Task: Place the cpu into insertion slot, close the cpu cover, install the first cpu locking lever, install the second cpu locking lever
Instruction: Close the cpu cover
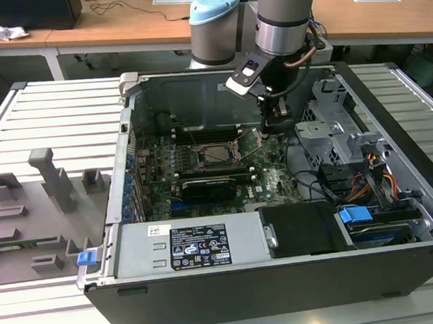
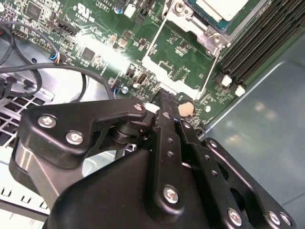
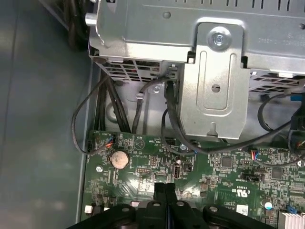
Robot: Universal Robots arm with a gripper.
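An open computer case holds the green board (image 1: 270,180). The cpu (image 2: 220,8), with its pale silver face, lies in the insertion slot (image 1: 214,155) in the middle of the board. The cpu cover (image 2: 153,40), a thin metal frame with a large window, stands tilted up off the slot on the side nearest my gripper; it is also seen as the raised cpu cover (image 1: 250,142). My gripper (image 1: 279,119) hangs inside the case at the exterior view's right of the slot, just beyond the raised cover's free edge. Its black fingers (image 3: 164,191) are pressed together with nothing between them.
A silver drive cage (image 3: 214,71) with black cables (image 3: 138,105) stands close beside the gripper. A coin battery (image 3: 120,157) sits on the board near the fingertips. Black memory slots (image 2: 257,43) run along the socket. The power supply (image 1: 200,246) fills the case's front. Grey holders (image 1: 39,198) lie outside.
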